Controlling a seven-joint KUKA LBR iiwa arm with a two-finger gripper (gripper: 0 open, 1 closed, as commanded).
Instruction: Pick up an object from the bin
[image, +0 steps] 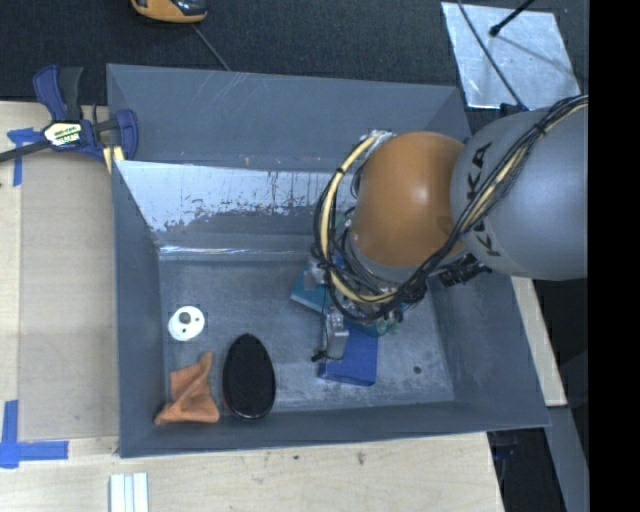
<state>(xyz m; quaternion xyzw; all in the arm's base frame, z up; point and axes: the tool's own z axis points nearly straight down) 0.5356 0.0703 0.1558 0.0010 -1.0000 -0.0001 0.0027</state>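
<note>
The arm (520, 190) comes in from the right and bends down steeply over the right half of the bin (140, 300). Its rounded orange cover (405, 205) faces up, with looped cables (335, 215) running round the cover's left side. Below the cover the claw (333, 345) points down towards the bin floor, right of centre and close to the front wall. It is directly over the left edge of a dark blue flat piece (355, 368) that lies on the floor there. Whether the claw is released or clenched cannot be told, and nothing can be seen gripped in it.

A light blue piece (308, 295) lies just behind the claw, partly under the wrist.

The left half of the floor has more room. A small white round disc (186, 322) lies alone near the left wall. A black oval object (248, 376) lies by the front wall, with a crumpled orange cloth (190, 397) just beside it in the front left corner. These three are well apart from the claw, and bare floor stretches between them and the dark blue flat piece. The back of the floor, along the sloped rear wall, is also bare. On the right, the arm's bulk stands above the floor and the right wall.
</note>
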